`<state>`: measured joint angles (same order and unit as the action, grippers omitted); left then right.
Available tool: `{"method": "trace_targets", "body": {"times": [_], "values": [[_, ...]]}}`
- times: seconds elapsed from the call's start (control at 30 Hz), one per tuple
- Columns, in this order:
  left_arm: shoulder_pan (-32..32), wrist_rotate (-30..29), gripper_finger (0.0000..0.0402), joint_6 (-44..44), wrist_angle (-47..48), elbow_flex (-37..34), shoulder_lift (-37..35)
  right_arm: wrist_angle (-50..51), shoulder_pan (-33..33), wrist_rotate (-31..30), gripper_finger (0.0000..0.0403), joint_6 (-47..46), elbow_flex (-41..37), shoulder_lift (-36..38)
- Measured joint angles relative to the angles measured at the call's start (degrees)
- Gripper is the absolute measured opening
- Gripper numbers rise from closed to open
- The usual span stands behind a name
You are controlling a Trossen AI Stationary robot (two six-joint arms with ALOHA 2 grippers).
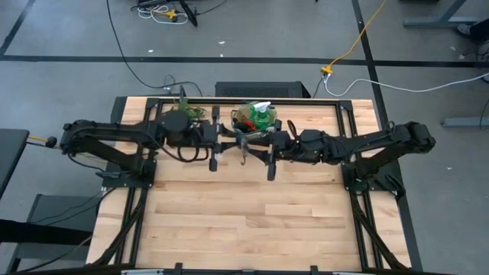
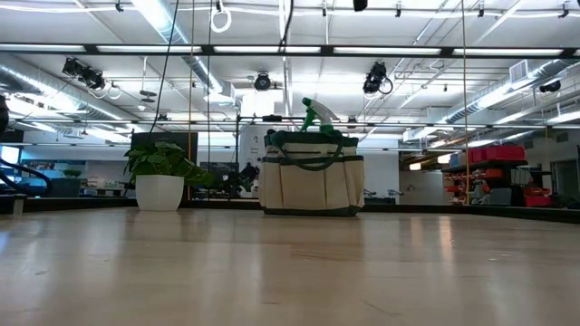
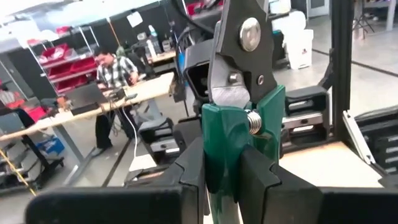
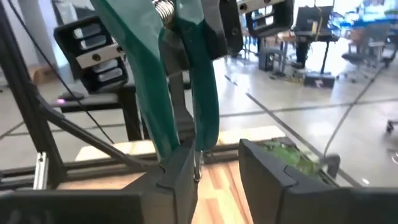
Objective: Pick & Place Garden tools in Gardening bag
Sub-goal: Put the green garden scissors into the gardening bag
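The beige and green gardening bag stands at the table's far middle, and it also shows in the low view. The green spray bottle sticks out of its top. My left gripper is shut on the pruning shears, held in the air near the bag. In the left wrist view the black blades point away from the fingers. My right gripper faces the left one and is open. The shears' green handles hang before it, their free ends between its fingers. Whether they touch them I cannot tell. My left gripper pinches the shears' two green handles between its two fingers, just behind the spring and pivot. The fingers come level from the table's left. The shears are lifted clear of the table, blades pointing away from the gripper.
A leafy potted plant in a white pot stands at the far left of the bag, and it also shows in the high view. The wooden table stretches bare toward its near edge. People work at benches in the room beyond.
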<state>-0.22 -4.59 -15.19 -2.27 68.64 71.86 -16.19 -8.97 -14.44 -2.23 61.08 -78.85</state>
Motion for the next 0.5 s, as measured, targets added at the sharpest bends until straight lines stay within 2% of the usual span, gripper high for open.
{"method": "trace_targets", "body": {"times": [0.17, 0.37, 0.5], "values": [[4.64, 2.99, 0.0059, 1.10, 1.44, -0.04, 0.12, 4.17, 0.00, -1.67, 0.0115, -1.77, 0.00, 0.13], [10.46, -0.82, 0.0059, 0.96, 2.66, -0.04, 0.17, 9.52, -0.59, 4.41, 0.0100, -3.30, -0.07, -0.10], [13.85, 3.95, 0.0059, 2.68, 2.51, 0.02, 0.78, 9.99, -1.65, 6.48, 0.0095, -3.35, -0.07, -0.07]]}}
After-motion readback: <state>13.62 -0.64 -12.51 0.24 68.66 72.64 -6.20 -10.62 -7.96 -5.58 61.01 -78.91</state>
